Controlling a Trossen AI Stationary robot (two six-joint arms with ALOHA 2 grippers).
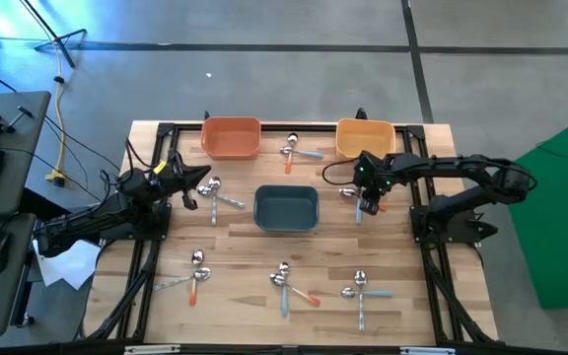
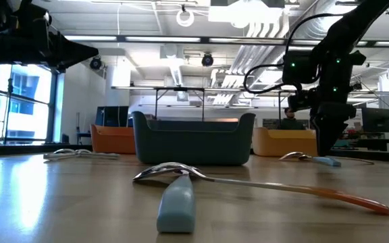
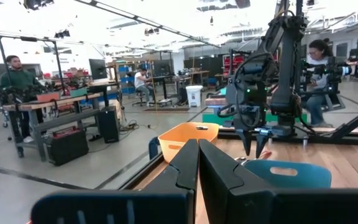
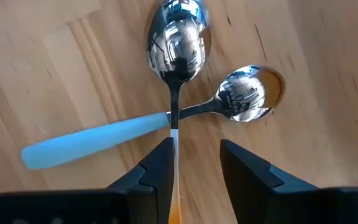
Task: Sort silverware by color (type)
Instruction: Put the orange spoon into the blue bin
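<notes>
Wooden table (image 1: 235, 247): right hand (image 4: 194, 163) parted, empty, above two crossed spoons (image 4: 179, 74).

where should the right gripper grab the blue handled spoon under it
Grip the light blue handle mid-length, coming straight down with the right gripper turned across it. The blue-handled spoon lies flat, and its neck is crossed by the other spoon, so the free handle looks the clearer hold.
</notes>
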